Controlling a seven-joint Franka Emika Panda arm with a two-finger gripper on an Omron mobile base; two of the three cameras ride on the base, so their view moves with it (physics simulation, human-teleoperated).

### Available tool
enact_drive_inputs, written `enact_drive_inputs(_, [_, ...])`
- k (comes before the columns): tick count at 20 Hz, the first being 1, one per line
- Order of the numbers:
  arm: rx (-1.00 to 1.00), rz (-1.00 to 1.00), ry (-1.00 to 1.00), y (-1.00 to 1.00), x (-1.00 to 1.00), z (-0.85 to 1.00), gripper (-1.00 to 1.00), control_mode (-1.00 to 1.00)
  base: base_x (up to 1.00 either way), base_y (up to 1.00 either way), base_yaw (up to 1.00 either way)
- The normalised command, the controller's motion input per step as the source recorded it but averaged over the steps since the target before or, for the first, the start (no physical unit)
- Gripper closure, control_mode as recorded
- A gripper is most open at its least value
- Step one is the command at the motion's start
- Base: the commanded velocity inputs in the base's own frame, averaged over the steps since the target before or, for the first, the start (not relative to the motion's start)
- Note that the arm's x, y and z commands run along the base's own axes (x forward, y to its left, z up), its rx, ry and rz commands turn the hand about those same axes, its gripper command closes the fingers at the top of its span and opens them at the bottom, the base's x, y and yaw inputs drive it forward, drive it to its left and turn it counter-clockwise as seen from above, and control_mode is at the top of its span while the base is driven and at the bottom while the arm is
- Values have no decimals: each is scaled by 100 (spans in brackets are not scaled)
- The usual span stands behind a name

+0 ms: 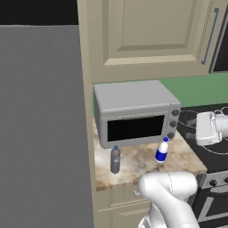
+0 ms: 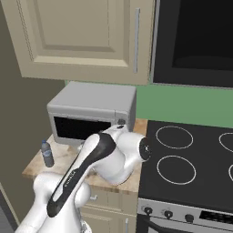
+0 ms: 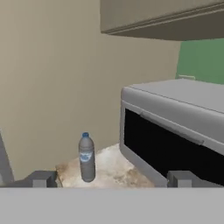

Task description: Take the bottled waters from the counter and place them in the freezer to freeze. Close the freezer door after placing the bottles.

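Two bottled waters stand on the beige marbled counter [image 1: 133,167] in front of a grey microwave. The translucent grey bottle [image 1: 115,159] [image 2: 46,154] [image 3: 86,157] is on the left. The white bottle with the blue label [image 1: 162,150] stands to its right, by the microwave's knobs. My gripper [image 1: 192,128] [image 3: 113,179] hovers in front of the microwave, level with it and pointing left at the bottles. It is open wide and holds nothing. A plain grey face [image 1: 40,124] rises left of the counter; I cannot tell whether it is the freezer.
The grey microwave [image 1: 133,116] [image 2: 91,111] [image 3: 175,127] takes up the back of the counter. Cream wall cabinets [image 1: 147,35] hang above it. A black stovetop [image 2: 191,159] with ring burners lies to the right. A beige side panel [image 3: 52,87] closes the counter's left end.
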Motion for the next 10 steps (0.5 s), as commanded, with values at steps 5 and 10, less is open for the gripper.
enact_drive_inputs(5, [0,31,-24,-7,-18,-6,-100,-100,0,0,0])
enact_drive_inputs(10, [0,23,-5,-5,-9,-16,-100,-100,0,0,0])
